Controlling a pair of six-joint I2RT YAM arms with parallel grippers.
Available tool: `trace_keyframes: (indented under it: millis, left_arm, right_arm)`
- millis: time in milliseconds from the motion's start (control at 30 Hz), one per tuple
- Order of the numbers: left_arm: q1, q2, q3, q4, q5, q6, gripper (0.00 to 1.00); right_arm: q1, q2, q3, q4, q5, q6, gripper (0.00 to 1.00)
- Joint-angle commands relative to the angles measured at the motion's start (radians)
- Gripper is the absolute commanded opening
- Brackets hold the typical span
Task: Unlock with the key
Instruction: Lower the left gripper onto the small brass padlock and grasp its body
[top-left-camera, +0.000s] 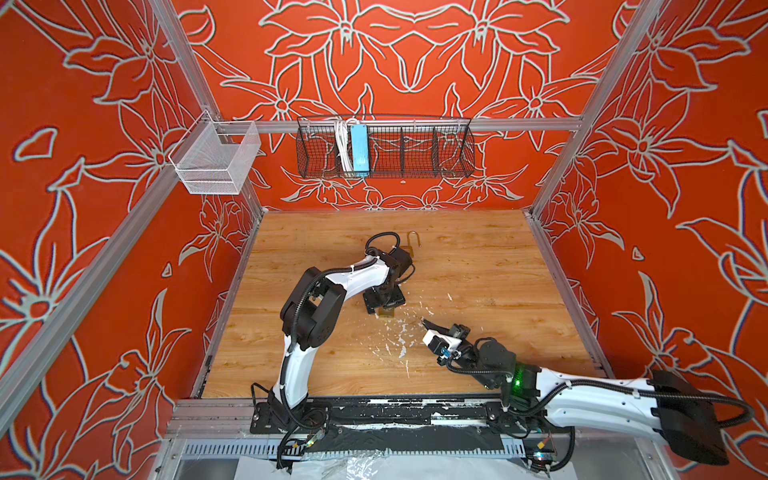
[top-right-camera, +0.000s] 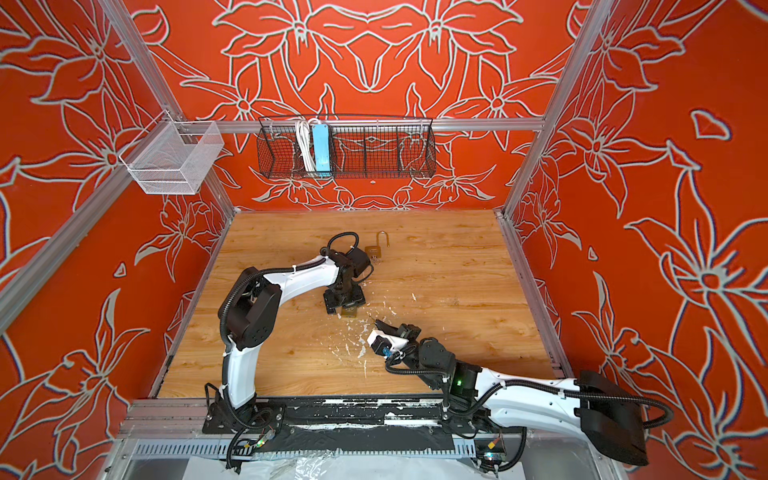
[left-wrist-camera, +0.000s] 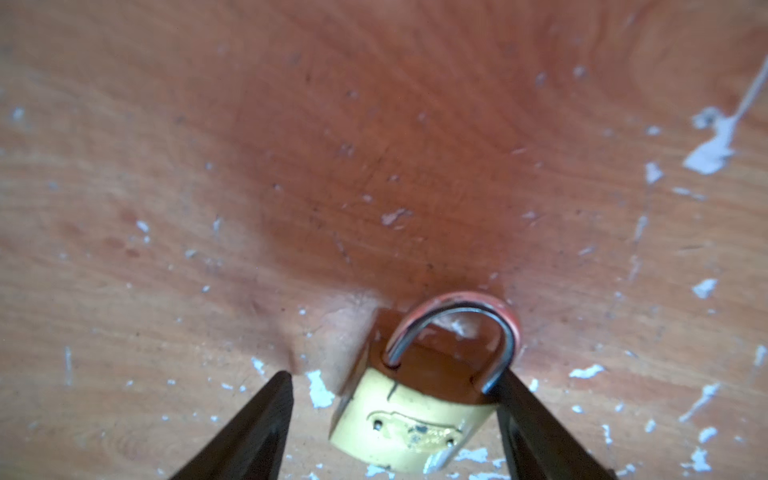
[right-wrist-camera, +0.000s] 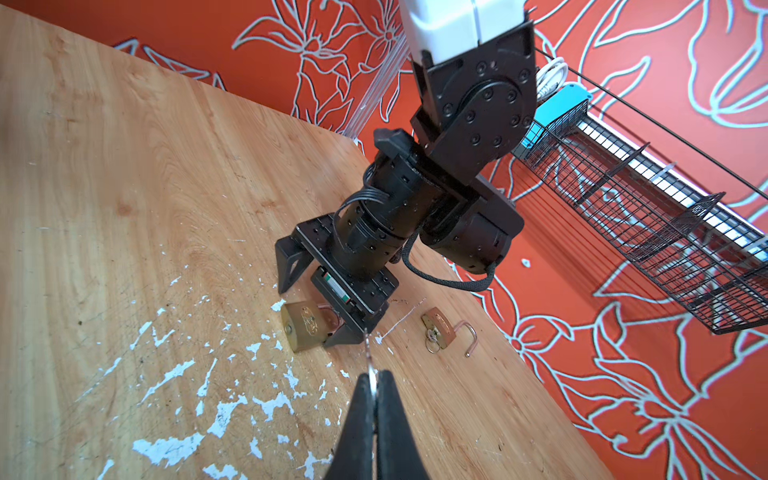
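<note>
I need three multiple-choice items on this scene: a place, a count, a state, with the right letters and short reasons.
1. Where is the brass padlock with the open shackle?
A) in a wire basket
B) on the wooden table, nearer the back wall than the left claw
C) on the floor

2. How many padlocks lie on the table?
A) one
B) two
C) three

3. The right claw is:
A) wide open
B) shut on a padlock
C) shut on a thin metal key

1 B, seen in both top views; 2 B, the right wrist view shows both; 3 C, its fingers pinch the key.
</note>
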Motion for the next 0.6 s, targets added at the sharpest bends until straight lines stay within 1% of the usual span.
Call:
trace_keyframes:
  millis: [0,67,167,367,567]
  left_arm:
    - [-0.005,0.028,0.01,-0.093,-0.044,-0.047,0.73]
    - [-0.007,0.046,0.023,-0.097,-0.042,-0.041,0.69]
    - [-0.006,0.067,0.043,-0.1,-0.059,-0.023,0.66]
    - [-0.018,0.08,0.06,-0.1,-0.069,0.05,0.68]
    - [-0.046,0.05,0.021,-0.088,-0.047,0.12,0.68]
  right_arm:
    - [0.017,0.012,-0.011,0.066,0.036,-0.029,0.0]
    - [0.024,0.001,-0.009,0.055,0.04,-0.032,0.0]
    - [0.024,-0.026,-0.012,0.035,0.038,-0.027,0.0]
    - [0.024,-0.092,-0.024,0.008,0.035,-0.012,0.0]
    - [0.024,-0.073,-0.021,0.013,0.034,-0.009,0.0]
